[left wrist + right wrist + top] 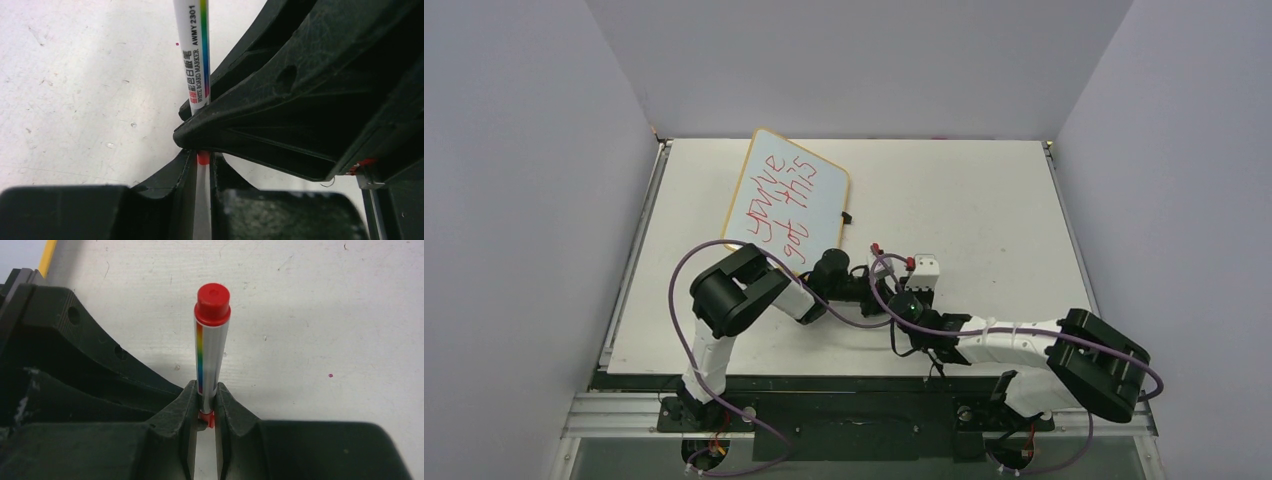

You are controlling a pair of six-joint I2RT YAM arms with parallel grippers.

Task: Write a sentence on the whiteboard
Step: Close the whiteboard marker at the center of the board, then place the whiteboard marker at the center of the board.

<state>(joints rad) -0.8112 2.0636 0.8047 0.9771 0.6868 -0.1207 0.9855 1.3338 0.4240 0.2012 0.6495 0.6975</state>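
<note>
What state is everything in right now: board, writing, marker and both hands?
whiteboard: lying flat on the table, written on.
sentence: two red lines, "you've got this".
marker: gripped by both hands, red cap on its far end.
left hand: shut on the marker.
right hand: shut on the marker.
</note>
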